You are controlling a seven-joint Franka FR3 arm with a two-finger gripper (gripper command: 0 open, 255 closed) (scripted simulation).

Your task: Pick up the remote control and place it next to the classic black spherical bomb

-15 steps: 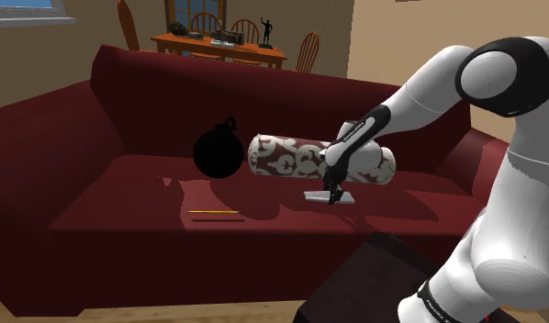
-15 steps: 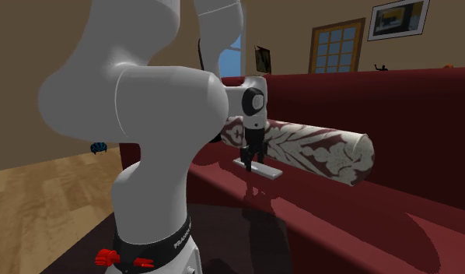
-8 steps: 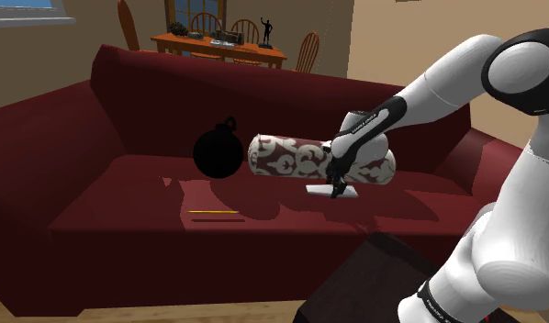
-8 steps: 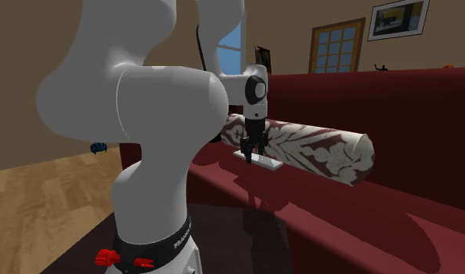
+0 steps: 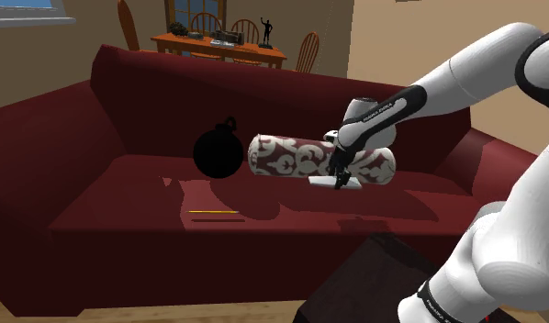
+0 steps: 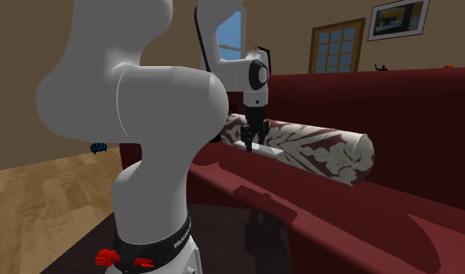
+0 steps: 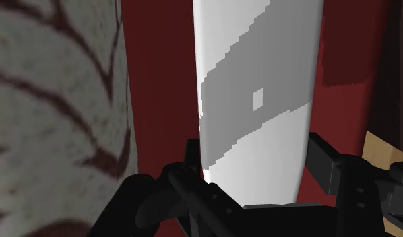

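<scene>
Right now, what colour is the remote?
The remote is white with grey patches; the wrist view shows it best.

remote (image 7: 257,81) 1 | bomb (image 5: 217,153) 1 | bolster cushion (image 5: 286,156) 1 | sofa (image 5: 98,183) 1 | table (image 5: 218,44) 1

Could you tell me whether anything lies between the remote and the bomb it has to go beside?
Partly: the bolster runs behind the remote and ends beside the bomb. The sofa seat in front of the bolster looks open, apart from a thin yellow strip nearer the front edge.
</scene>
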